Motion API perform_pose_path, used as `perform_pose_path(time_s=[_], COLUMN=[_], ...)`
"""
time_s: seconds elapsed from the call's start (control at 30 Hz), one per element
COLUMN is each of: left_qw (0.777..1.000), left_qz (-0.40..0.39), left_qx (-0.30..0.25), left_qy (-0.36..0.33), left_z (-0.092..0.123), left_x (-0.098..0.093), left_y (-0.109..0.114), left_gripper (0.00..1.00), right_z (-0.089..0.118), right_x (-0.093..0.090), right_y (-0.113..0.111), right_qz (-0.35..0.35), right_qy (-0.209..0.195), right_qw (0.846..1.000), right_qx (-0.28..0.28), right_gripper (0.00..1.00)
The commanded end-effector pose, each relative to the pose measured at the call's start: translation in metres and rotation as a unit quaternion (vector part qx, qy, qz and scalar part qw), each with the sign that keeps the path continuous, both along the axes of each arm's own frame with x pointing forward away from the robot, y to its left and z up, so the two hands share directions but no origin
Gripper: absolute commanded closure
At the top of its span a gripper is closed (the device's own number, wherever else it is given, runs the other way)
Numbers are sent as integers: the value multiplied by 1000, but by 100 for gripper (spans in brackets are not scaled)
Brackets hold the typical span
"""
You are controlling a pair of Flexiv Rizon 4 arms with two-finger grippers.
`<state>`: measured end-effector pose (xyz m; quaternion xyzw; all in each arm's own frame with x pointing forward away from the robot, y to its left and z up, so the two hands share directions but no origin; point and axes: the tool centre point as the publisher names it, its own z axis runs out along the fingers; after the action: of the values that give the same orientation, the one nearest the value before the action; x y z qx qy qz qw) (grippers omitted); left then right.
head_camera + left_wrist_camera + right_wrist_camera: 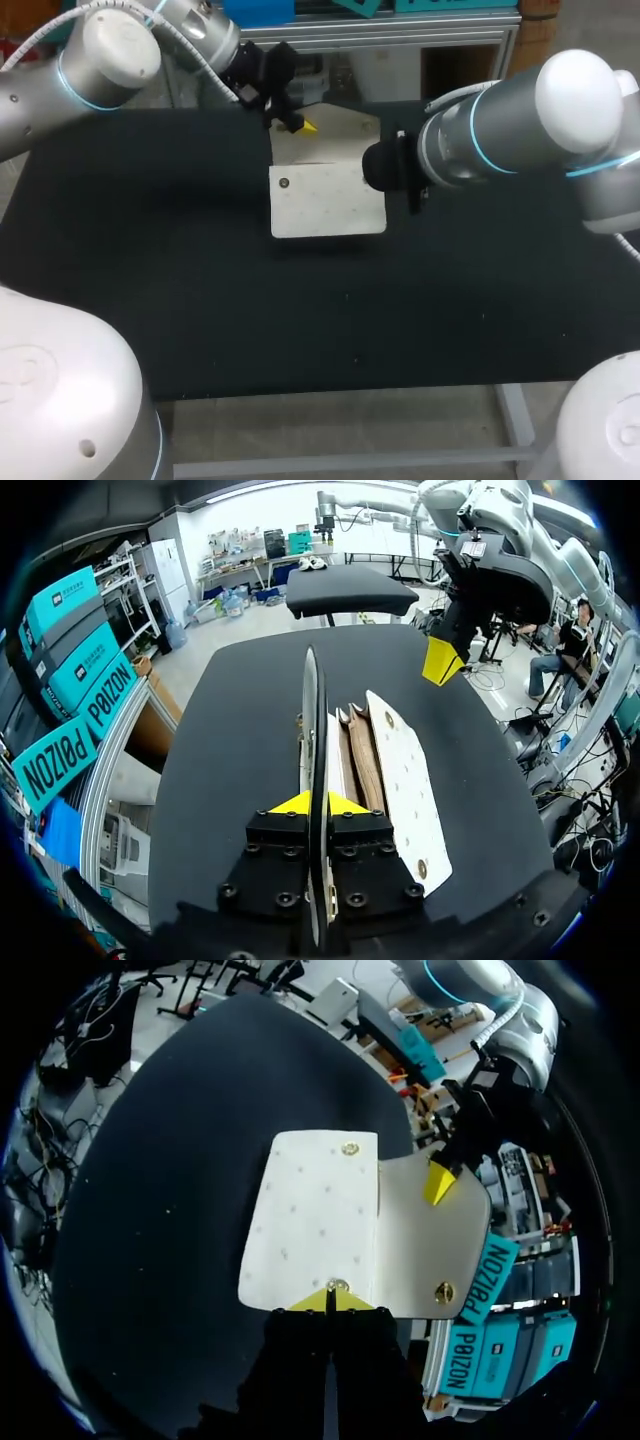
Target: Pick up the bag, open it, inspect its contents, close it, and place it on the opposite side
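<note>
Leftmost, the left pincer is clenched on the raised flap of the bag, at the flap's far left corner. From the left wrist the flap stands on edge between the two yellow tips. The cream bag is held up open above the far part of the black table, its front panel flat with a round snap at its left end. Between the panel and the upright flap, brown inner pockets show. At the bag's right edge is the right pincer, its yellow tips pressed together just at that edge. I cannot tell whether it touches the bag.
</note>
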<state>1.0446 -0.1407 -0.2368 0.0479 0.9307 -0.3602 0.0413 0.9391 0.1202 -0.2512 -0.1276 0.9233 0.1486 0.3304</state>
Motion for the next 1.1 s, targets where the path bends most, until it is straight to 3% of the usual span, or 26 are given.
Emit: perform_pose_path(time_s=[0.03, 0.17, 0.43, 0.63, 1.1], left_qw=[1000, 999, 997, 997, 997], left_qz=[6, 39, 56, 63, 70], left_qx=[-3, -5, 9, 1, -3], left_qy=[1, -20, -43, -38, -39], left_z=[0, 1, 9, 13, 22], left_x=[1, -6, -21, -25, -25], left_y=[-2, -4, -7, -6, -6], left_gripper=[100, 100, 100, 100, 100], right_z=[-1, -1, -1, -10, -19], right_x=[0, 0, 40, 59, 81], right_y=[0, 0, 5, 18, 34], right_qz=[0, 0, 7, 17, 31], right_qy=[-2, -2, -36, -41, -38], right_qw=[1000, 1000, 999, 999, 998], right_qx=[1, 1, -20, -22, -40], right_gripper=[100, 100, 100, 100, 100])
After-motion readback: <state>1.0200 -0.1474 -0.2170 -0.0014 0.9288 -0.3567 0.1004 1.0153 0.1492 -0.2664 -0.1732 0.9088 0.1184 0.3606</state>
